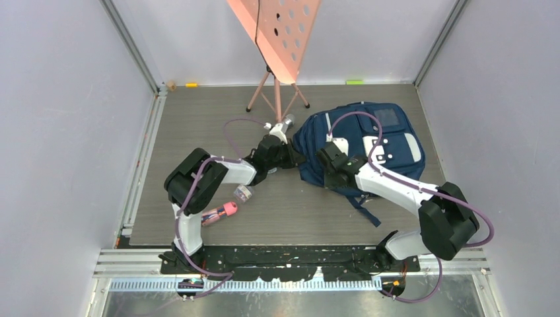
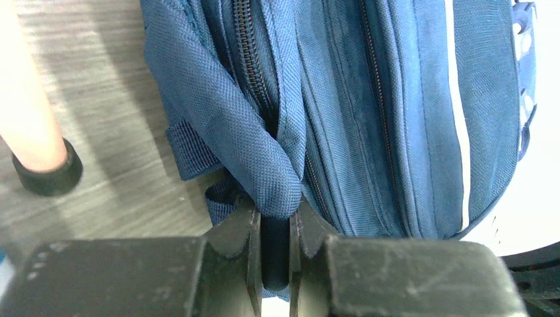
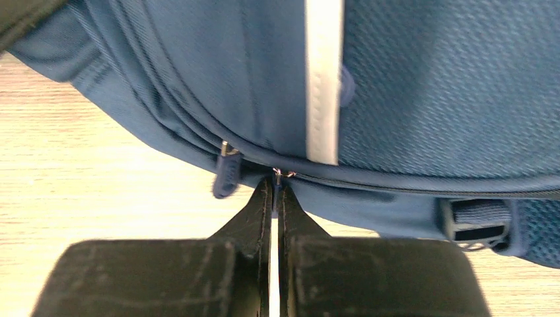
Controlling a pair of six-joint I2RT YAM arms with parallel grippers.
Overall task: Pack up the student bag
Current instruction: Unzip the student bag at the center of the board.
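Slippage is the worry: the left gripper (image 2: pixel 275 211), clamped on a fold (image 2: pixel 264 165) of the bag (image 1: pixel 353 132) lying just right of the stand (image 1: pixel 277 99), could lose the cloth if the right gripper (image 3: pixel 274 191) (pinched shut on a zip tab (image 3: pixel 280 174)) tugs hard.

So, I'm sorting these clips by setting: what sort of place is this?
Probably a robotics lab test cell: blank grey wall panels in aluminium framing enclose a wood-grain tabletop, and a pink perforated board on a tripod stands behind the navy backpack.
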